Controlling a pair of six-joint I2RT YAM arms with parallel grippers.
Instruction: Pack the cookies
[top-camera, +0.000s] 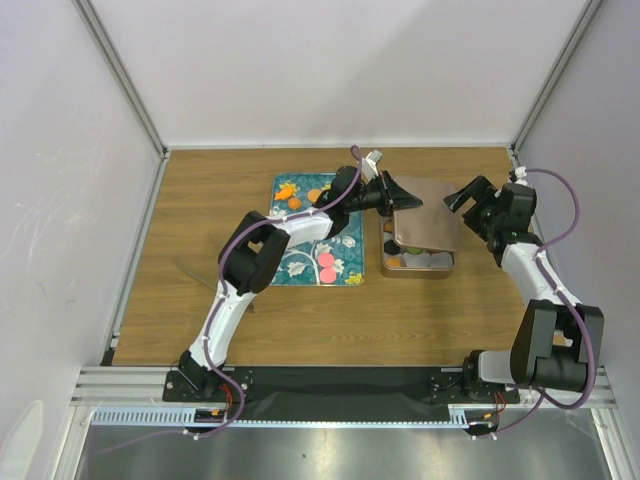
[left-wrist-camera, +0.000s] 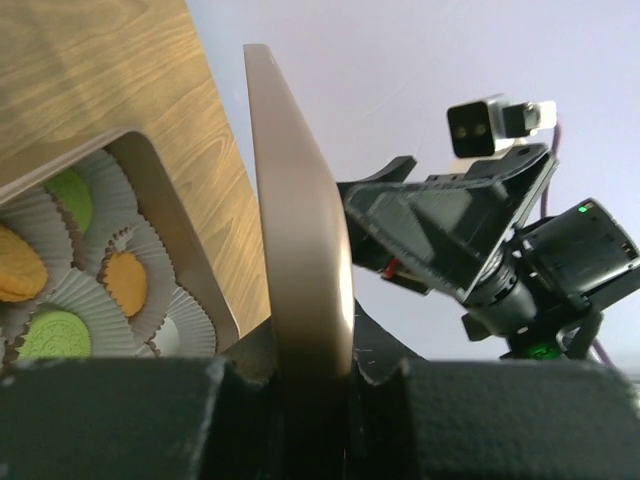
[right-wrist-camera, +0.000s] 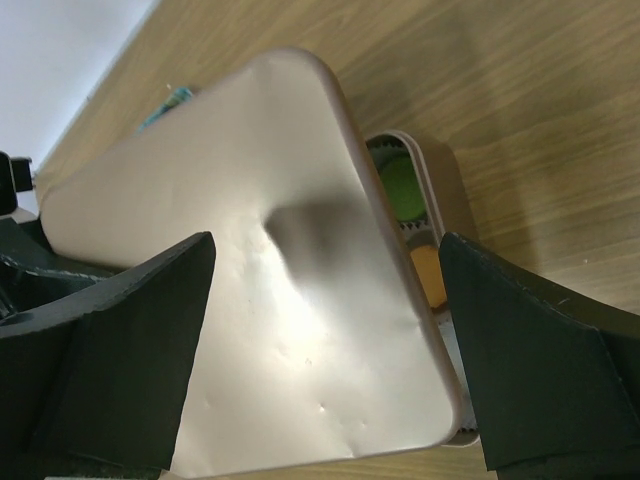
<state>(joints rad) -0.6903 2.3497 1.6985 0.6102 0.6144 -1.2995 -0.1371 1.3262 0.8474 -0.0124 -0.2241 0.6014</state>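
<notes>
My left gripper (top-camera: 388, 195) is shut on the left edge of a beige tin lid (top-camera: 430, 215) and holds it tilted over the open tin (top-camera: 420, 265). In the left wrist view the lid (left-wrist-camera: 300, 230) stands edge-on between my jaws (left-wrist-camera: 310, 375). Beside it, green (left-wrist-camera: 70, 195) and orange cookies (left-wrist-camera: 125, 280) lie in white paper cups in the tin (left-wrist-camera: 170, 230). My right gripper (top-camera: 465, 195) is open and empty at the lid's right side. In its own view the lid (right-wrist-camera: 270, 300) lies beyond the spread fingers (right-wrist-camera: 325, 245), with a green cookie (right-wrist-camera: 403, 190) showing.
A teal floral tray (top-camera: 300, 250) lies left of the tin, with two pink cookies (top-camera: 326, 260) and several orange ones (top-camera: 314, 196) on it. The left arm reaches across the tray. White walls close in the back and both sides.
</notes>
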